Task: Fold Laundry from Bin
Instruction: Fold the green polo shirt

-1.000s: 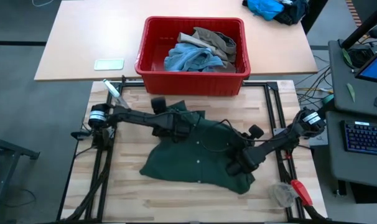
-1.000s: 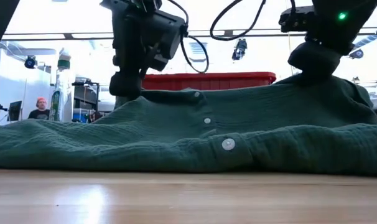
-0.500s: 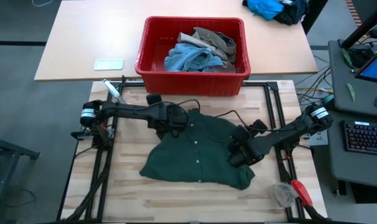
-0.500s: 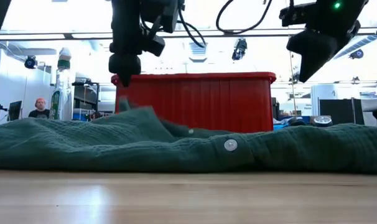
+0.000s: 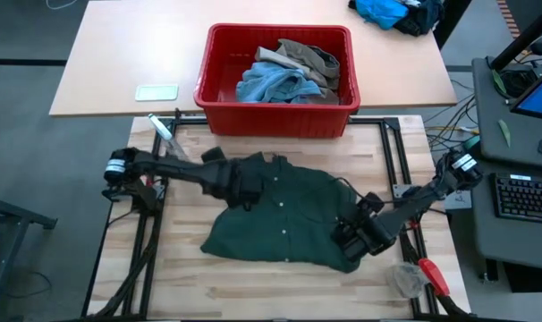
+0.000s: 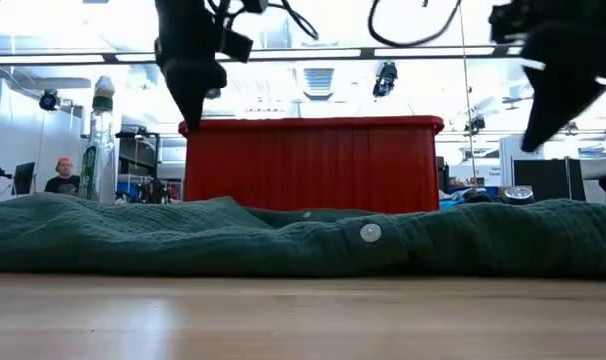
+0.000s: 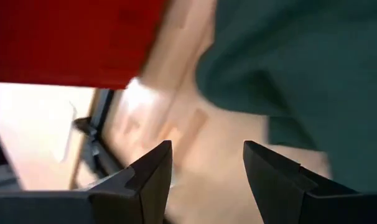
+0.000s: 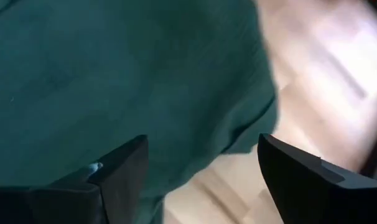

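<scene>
A dark green buttoned garment (image 5: 280,219) lies spread flat on the wooden table (image 5: 182,277); in the low view it shows as a low ridge (image 6: 303,240). My left gripper (image 7: 207,168) hovers open over the garment's far left edge (image 5: 246,190), with nothing between its fingers. My right gripper (image 8: 201,168) hangs open above the garment's near right corner (image 5: 350,239). The red bin (image 5: 275,76) stands behind the table and holds light blue (image 5: 271,85) and khaki (image 5: 311,58) laundry.
A pale flat object (image 5: 156,92) lies on the tan table left of the bin. A bright blue cloth heap (image 5: 392,11) sits at the far right. A red-handled tool (image 5: 432,275) and a clear lump (image 5: 407,279) lie at the near right corner.
Both grippers have opened and let go of the green garment. Its raised far part has fallen flat on the table. My left gripper has drawn toward the table's near edge. My right gripper has moved toward the near right corner.
</scene>
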Available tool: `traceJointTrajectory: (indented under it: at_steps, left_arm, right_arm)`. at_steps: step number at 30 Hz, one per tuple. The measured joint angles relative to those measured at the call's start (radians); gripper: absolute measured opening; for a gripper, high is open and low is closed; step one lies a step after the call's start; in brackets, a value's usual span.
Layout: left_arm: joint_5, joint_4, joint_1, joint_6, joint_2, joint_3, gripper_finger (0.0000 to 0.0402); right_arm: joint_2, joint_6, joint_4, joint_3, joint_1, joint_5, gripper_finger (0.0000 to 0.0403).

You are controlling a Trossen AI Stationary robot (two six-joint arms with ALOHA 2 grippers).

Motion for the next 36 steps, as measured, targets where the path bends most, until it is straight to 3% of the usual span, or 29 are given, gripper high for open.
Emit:
traceJointTrajectory:
  at_steps: [10, 16, 21, 25, 30, 36]
  left_arm:
    - [0.152, 0.261, -0.293, -0.24, -0.004, -0.15, 0.0182]
    - [0.045, 0.39, -0.423, -0.431, -0.009, -0.225, 0.0185]
    - [0.026, 0.639, -0.516, -0.376, -0.043, -0.3, 0.0172]
    - [0.021, 0.676, -0.55, -0.394, -0.137, -0.384, 0.0145]
    - [-0.036, 0.783, -0.552, -0.484, -0.324, -0.578, 0.0107]
    - [-0.143, 0.818, -0.534, -0.838, -0.454, -0.761, 0.0077]
  right_arm:
    - [0.0, 0.163, 0.079, -0.153, 0.041, -0.117, 0.0293]
    - [0.0, 0.192, 0.082, -0.182, 0.041, -0.133, 0.0293]
    - [0.0, 0.191, 0.081, -0.181, 0.041, -0.149, 0.0293]
    - [0.0, 0.166, 0.078, -0.173, 0.04, -0.147, 0.0293]
    - [0.001, 0.164, 0.081, -0.162, 0.038, -0.076, 0.0293]
    - [0.001, 0.21, 0.084, -0.162, 0.038, -0.002, 0.0293]
